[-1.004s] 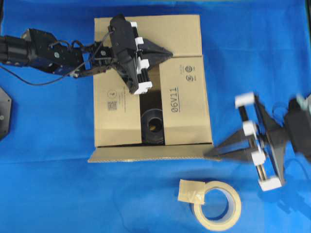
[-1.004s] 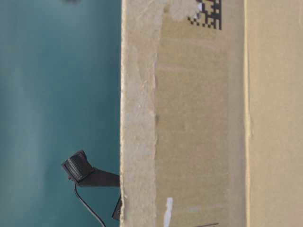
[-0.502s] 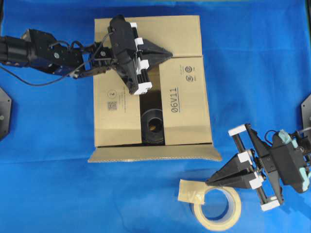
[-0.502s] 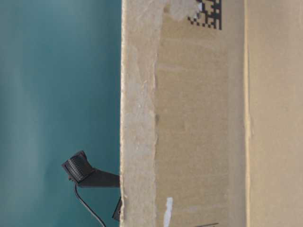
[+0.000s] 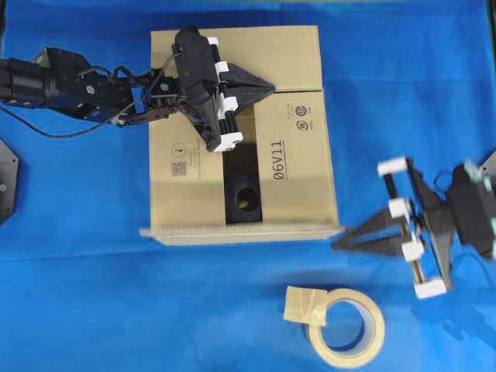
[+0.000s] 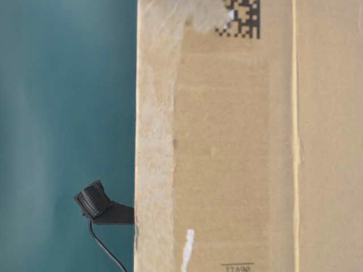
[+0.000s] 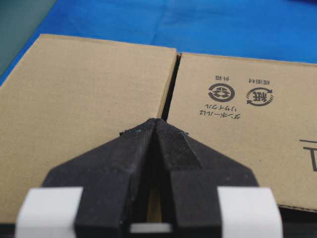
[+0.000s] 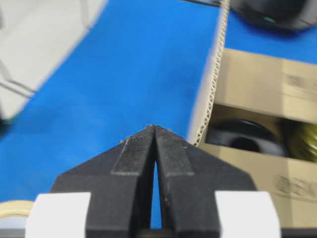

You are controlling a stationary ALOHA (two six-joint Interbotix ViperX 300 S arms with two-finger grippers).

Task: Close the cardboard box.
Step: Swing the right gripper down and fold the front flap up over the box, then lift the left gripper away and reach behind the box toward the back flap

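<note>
While left tool (image 5: 267, 87) presses cardboard box (image 5: 302, 155), right tool (image 5: 339, 242) beside raised flap (image 5: 240, 231)

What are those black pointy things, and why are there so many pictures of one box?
The black pointy things are the pincers of two robot arms. The left gripper is shut and rests on top of the cardboard box, pressing its flaps down. The right gripper is shut too, holds nothing, and points at the box's front flap, which stands up on edge. Through a gap you can see something black inside the box. A tape roll lies on the blue table. One picture looks down from above, one looks from table height at the box's side, and two come from small cameras on the robot's wrists.
</note>
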